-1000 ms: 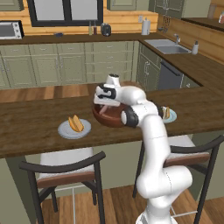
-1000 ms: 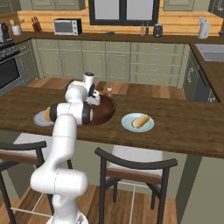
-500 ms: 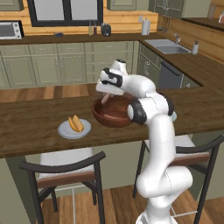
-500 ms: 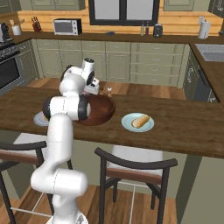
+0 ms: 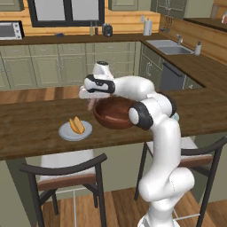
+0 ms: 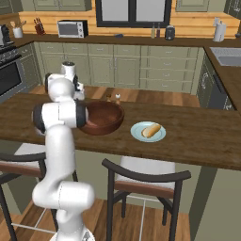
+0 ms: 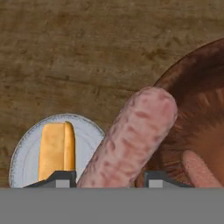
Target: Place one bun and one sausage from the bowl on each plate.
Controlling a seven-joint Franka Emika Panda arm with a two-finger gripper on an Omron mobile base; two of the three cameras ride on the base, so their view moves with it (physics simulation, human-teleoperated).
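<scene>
End effector (image 7: 109,177), sausage (image 7: 131,138) now plateward

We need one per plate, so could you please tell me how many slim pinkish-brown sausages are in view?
2: one sausage is held in the gripper by the brown wooden bowl's rim; the other lies inside that bowl.

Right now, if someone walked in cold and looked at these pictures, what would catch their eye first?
Probably the sausage clamped in the gripper, hanging above the counter between the bowl and the grey-white plate. That plate already carries a bun. A second sausage lies in the bowl.
</scene>
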